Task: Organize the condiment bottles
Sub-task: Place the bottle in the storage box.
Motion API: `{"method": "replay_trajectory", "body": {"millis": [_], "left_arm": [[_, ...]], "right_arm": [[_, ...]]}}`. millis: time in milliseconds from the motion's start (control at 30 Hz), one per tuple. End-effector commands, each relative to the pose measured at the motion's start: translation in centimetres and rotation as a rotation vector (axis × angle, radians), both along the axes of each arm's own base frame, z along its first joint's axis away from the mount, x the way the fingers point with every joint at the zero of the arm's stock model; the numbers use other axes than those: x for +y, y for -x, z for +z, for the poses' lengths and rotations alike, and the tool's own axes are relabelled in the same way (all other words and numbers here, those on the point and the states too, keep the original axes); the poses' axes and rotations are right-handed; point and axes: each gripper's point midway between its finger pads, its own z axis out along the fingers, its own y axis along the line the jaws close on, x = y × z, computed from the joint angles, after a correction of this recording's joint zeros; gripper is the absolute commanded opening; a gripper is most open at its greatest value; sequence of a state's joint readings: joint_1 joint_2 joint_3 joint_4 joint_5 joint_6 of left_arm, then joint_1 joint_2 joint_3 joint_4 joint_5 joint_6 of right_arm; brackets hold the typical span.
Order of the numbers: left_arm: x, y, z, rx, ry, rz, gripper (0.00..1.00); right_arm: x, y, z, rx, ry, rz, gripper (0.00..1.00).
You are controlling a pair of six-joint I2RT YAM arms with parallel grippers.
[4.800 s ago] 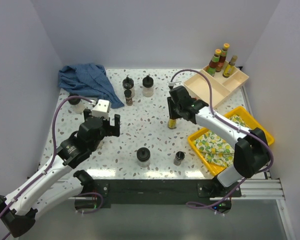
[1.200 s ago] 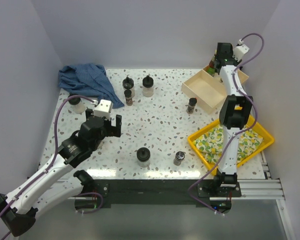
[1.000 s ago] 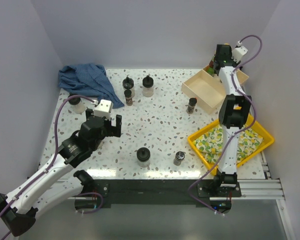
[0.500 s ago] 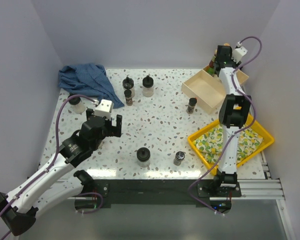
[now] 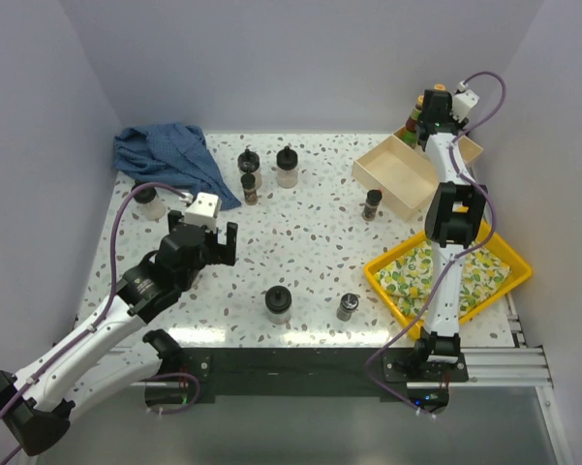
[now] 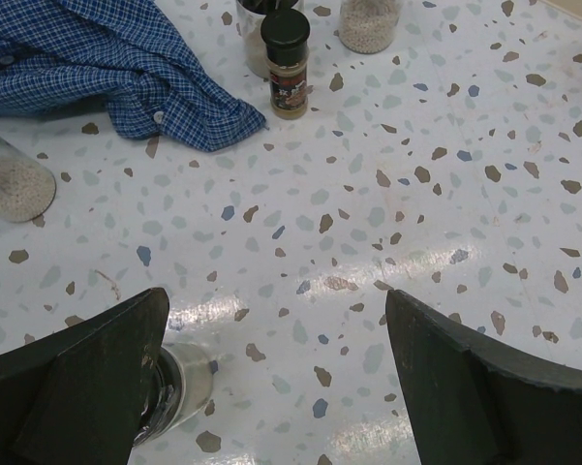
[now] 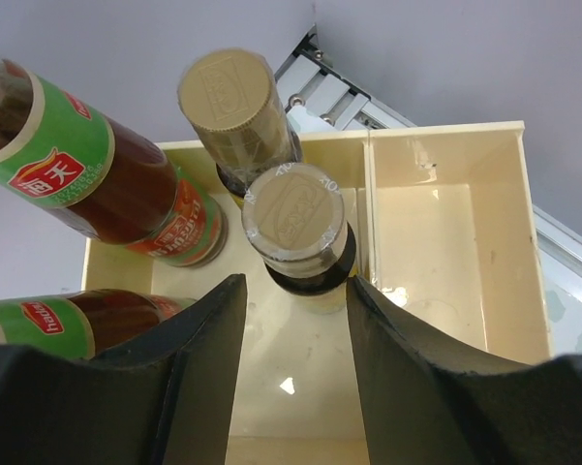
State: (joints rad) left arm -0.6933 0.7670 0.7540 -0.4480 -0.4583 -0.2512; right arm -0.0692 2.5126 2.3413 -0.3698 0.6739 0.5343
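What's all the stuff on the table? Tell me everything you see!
sauce bottles: four, dark, two with yellowish caps, two with green labels; in the beige tray's end compartment
clear jars: at least four, dark lids; two at the back, one by the cloth, one near the front
small shakers: three, dark; back, beside the beige tray, front
cloth: one, blue checked; back left
beige tray: one, divided; back right
yellow tray: one; front right
lemon-print cloth: one; inside the yellow tray
table: one, white speckled
left gripper: open, above the table
right gripper: fingers either side of one sauce bottle
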Motion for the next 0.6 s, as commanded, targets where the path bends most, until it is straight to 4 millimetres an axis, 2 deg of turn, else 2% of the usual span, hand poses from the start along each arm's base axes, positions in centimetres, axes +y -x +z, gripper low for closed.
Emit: {"method": "replay_trajectory", "body": {"millis": [0, 167, 200, 267, 500, 567], "left_arm": [[-0.1, -0.6, 0.9, -0.04, 0.032, 0.025, 0.99], [0.0, -0.6, 1.0, -0.044, 0.035, 0.025, 0.99], [0.0, -0.6, 1.0, -0.042, 0.034, 0.023, 0.99], [0.0, -0.5, 1.1, -0.046, 0.037, 0.024, 1.0], [-0.2, -0.4, 1.1, -0.045, 0.044, 0.013, 1.0], [-0.1, -0.3, 1.1, -0.045, 0.046, 0.012, 1.0]], "right_arm": [[-0.2, -1.2, 3.8, -0.101, 0.023, 0.024, 0.5], [0.7, -0.7, 4.3, -0.099, 0.005, 0.071, 0.54], [0.8, -0.4, 5.5, -0.115, 0.001, 0.079, 0.57], [1.3, 0.2, 4.6, -0.099, -0.011, 0.092, 0.59], [3.4, 2.1, 5.2, -0.134, -0.058, 0.178, 0.82], [3.6, 2.7, 5.4, -0.126, -0.062, 0.192, 0.85]]}}
